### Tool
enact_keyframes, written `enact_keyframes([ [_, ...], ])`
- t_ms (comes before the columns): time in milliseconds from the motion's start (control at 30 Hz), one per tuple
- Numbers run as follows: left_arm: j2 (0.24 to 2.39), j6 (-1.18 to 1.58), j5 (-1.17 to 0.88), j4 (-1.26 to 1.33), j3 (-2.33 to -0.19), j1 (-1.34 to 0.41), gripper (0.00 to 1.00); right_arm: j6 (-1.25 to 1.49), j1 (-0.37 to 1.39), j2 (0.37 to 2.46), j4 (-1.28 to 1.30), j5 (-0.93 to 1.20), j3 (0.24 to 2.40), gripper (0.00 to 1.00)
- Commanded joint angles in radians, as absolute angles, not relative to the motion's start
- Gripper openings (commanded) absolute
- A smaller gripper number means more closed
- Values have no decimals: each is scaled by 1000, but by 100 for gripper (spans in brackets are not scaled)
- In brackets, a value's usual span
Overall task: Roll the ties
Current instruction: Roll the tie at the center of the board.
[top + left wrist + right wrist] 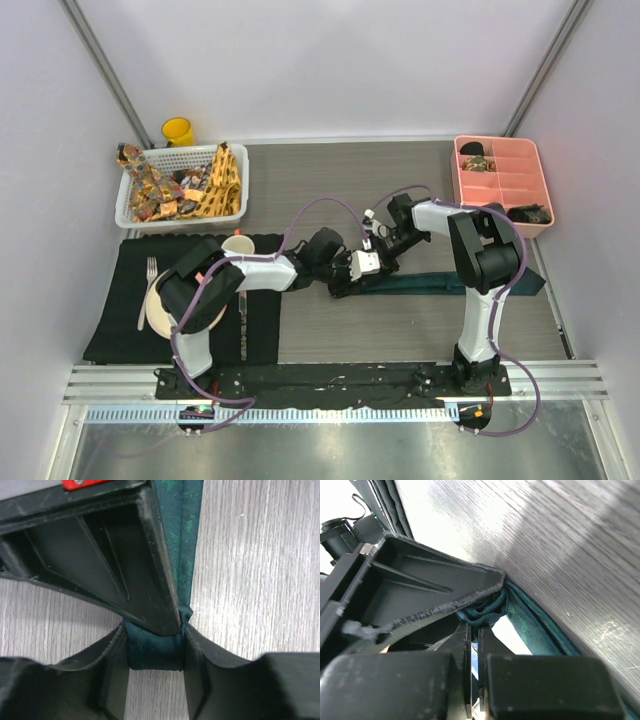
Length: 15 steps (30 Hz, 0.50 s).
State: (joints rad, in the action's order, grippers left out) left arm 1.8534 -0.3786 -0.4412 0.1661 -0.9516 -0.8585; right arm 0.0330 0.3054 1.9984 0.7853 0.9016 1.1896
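While the left gripper is grasping the folded end of the teal tie between its fingers, the right gripper is crowding in just beside it with its fingers clenched together, and whether they are pinching any cloth cannot be told. In the top view, the teal tie is lying at centre right of the frame. Its long axis is running left to right, and its free length is stretching rightward away from both grippers, so rolling is probably calling for turns toward that side.
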Motion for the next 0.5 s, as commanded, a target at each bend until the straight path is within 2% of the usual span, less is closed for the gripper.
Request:
enact_keyframes([
  [0, 1856, -416, -396, 51, -914, -854, 52, -15, 278, 2022, 762, 802, 1167, 1],
  [200, 1835, -407, -528, 110, -913, -810, 75, -63, 235, 2082, 773, 785, 1129, 1],
  [367, 1833, -381, -586, 225, -925, -807, 86, -87, 212, 2126, 770, 778, 1104, 1],
  [467, 1868, -385, -584, 222, -969, -818, 85, -87, 203, 2141, 767, 764, 1109, 1],
])
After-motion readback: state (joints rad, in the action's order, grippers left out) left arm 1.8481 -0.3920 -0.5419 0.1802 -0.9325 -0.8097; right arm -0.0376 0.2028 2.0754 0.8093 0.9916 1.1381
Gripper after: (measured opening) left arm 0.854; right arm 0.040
